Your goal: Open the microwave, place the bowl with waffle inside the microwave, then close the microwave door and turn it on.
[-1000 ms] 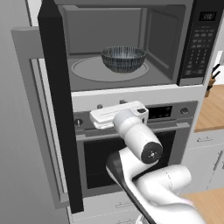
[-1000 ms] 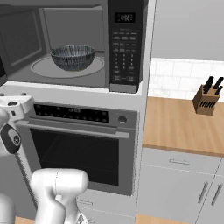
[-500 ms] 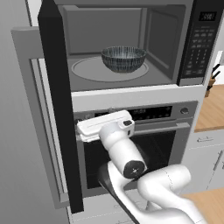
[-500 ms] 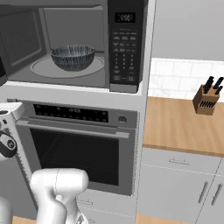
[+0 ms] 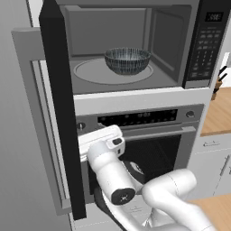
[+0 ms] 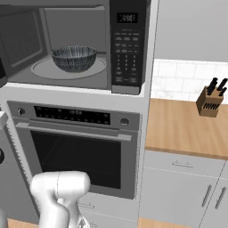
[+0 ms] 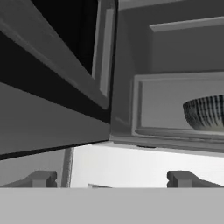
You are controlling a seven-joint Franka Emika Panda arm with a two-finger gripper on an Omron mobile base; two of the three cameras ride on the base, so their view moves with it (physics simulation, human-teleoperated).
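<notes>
Looking into the open microwave [image 5: 135, 49], you see the bowl [image 5: 127, 60] sitting on the round turntable [image 5: 97, 72], toward its right side, exactly where it sat a second ago. The door [image 5: 58, 103] stands swung out to the left, edge-on in the left base view, unchanged from the earlier frames. Your gripper [image 7: 113, 178] has its two fingertips [image 7: 41, 178] spread wide, with nothing between them. Since a second ago the hand [image 5: 100, 140] has travelled leftward and lower across the oven [image 5: 149, 135] front, and now sits just beside the lower part of the door, below the cavity. From the hand view you look up past the door's inner face toward the bowl. On the countertop [image 6: 187, 129] at right stands a knife block [image 6: 211, 99].
</notes>
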